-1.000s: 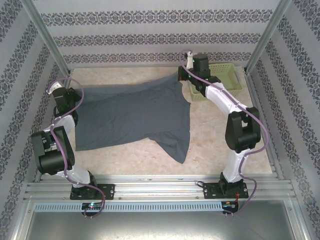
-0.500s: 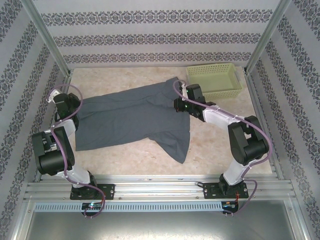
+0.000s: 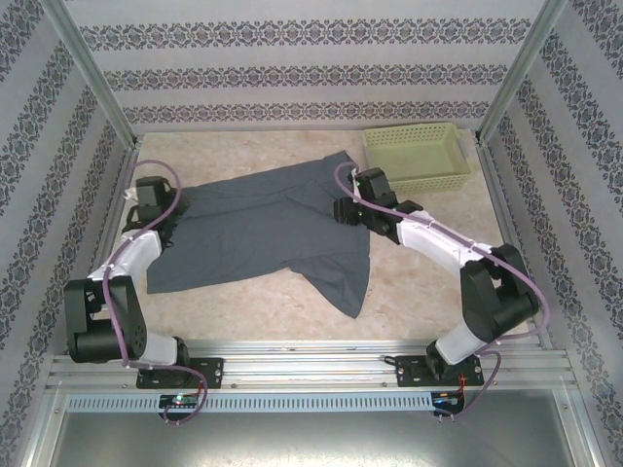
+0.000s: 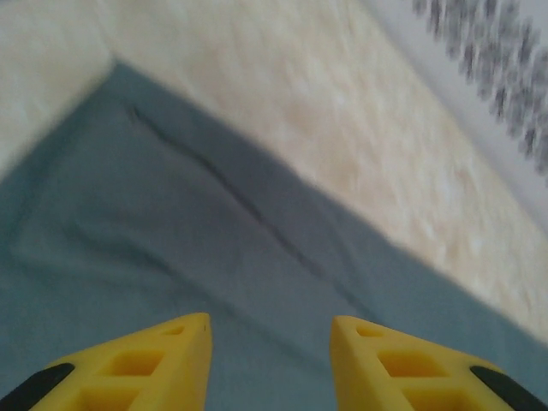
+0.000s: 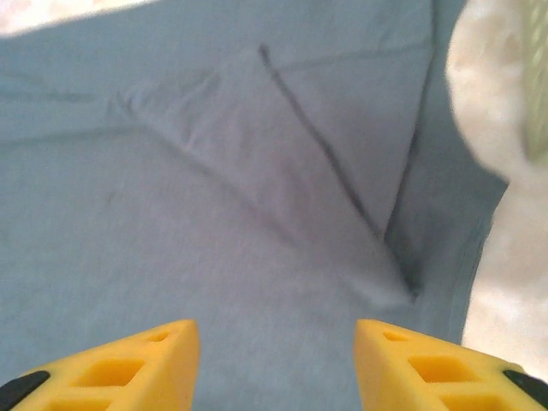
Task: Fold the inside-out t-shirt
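The blue-grey t-shirt (image 3: 263,233) lies spread out on the desk (image 3: 409,282), one flap trailing toward the near edge and a green basket (image 3: 417,158) near its far right corner. The left jaws stand spread over its left edge, and the right jaws stand spread over its right side, empty.

T-shirt (image 3: 263,233) lay spread across table (image 3: 428,282) ctr, basket (image 3: 414,181) at far-right corner near its right end; L gripper (image 4: 270,330) above shirt's left end, R gripper (image 5: 274,334) above right.
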